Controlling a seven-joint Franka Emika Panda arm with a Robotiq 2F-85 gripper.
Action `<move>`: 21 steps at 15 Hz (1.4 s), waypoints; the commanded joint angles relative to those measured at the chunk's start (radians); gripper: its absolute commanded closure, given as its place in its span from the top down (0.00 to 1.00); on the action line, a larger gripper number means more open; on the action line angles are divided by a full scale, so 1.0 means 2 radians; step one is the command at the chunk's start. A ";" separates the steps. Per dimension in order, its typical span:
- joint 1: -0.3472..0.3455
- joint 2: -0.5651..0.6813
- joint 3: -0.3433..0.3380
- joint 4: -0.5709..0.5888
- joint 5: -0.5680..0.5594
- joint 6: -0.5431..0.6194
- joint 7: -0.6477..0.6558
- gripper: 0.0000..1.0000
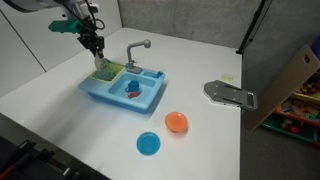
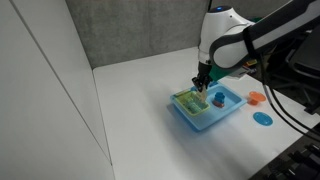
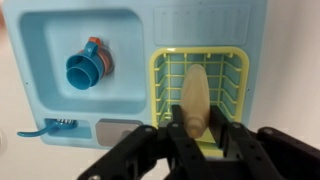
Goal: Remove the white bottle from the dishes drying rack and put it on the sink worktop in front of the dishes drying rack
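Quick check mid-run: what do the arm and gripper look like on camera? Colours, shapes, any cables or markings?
The arm has smooth, rounded white housings with a darker section behind them. The gripper is matt black, built of blocky linkages ending in two thick fingers. Thin dark cables trail beside the arm. No markings are legible.

the whitish bottle [image 3: 195, 95] is held upright in the gripper at the yellow-green rack [image 3: 160, 95] on the light-blue sink worktop [image 3: 147, 40]
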 commanded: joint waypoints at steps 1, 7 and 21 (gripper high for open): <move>-0.009 -0.072 0.008 -0.072 -0.024 -0.006 0.000 0.10; -0.029 -0.111 0.008 -0.137 -0.055 0.011 0.010 0.10; -0.040 -0.071 0.011 -0.178 -0.053 0.127 0.006 0.10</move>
